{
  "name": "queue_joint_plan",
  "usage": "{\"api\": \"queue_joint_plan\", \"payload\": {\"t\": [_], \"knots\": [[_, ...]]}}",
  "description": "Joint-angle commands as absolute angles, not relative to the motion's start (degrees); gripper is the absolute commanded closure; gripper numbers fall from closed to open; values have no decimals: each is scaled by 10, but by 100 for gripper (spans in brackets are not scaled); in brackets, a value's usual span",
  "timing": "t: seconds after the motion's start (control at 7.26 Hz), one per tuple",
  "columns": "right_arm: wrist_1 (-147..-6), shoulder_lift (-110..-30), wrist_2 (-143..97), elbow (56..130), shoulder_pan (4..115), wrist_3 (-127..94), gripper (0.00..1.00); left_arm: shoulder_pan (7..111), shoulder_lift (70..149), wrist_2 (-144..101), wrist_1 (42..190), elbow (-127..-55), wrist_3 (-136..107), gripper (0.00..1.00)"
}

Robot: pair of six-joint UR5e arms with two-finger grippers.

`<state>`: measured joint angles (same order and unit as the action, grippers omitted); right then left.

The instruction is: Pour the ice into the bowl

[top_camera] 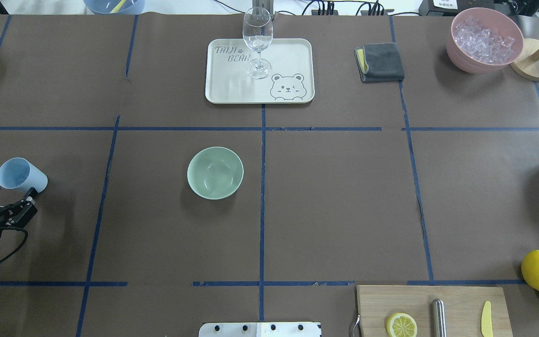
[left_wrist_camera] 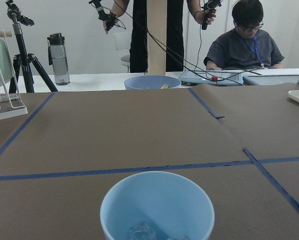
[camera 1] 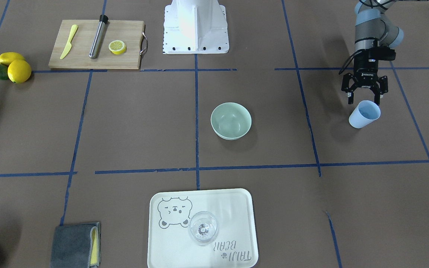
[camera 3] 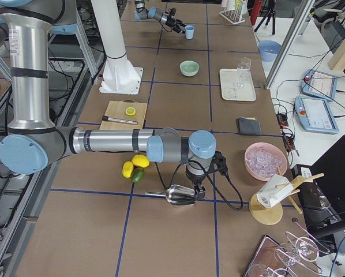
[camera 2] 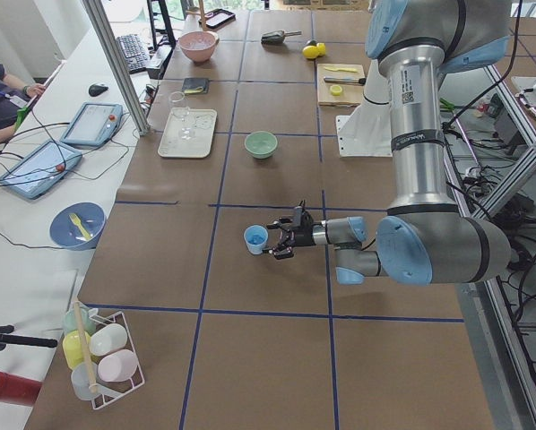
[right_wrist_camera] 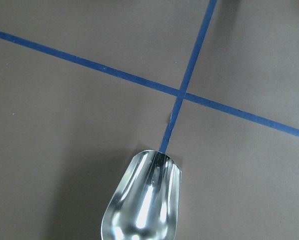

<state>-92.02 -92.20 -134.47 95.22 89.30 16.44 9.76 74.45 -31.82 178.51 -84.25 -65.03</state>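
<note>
The pale mint-green bowl [camera 1: 231,121] [top_camera: 215,172] stands empty near the table's middle. A light blue cup [camera 1: 364,114] [top_camera: 19,174] stands far toward my left end. A few clear ice cubes [left_wrist_camera: 144,231] lie at its bottom in the left wrist view. My left gripper [camera 1: 363,97] [top_camera: 10,196] is open, with its fingertips just behind the cup and not closed on it. My right gripper [camera 3: 194,187] shows only in the exterior right view, at a shiny metal scoop [camera 3: 181,196] [right_wrist_camera: 142,200]. I cannot tell whether it is open or shut. The scoop looks empty.
A pink container of ice [top_camera: 484,40] and a grey cloth [top_camera: 381,62] sit at the far right. A tray [top_camera: 232,89] holds a wine glass [top_camera: 257,40]. A cutting board [camera 1: 88,61] carries a lemon half, a knife and a metal rod. Lemons [camera 1: 19,70] lie beside it.
</note>
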Motion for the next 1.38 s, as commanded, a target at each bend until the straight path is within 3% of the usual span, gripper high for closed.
{"api": "queue_joint_plan", "payload": {"t": [0.0,1.24], "knots": [[-920,-921,-1345,952,893,164,0,99,763,-321,1782,-824,-649,0],[-920,-916,-1342,950,893,164,0,161,787,-369,1777,-783,-649,0]]}}
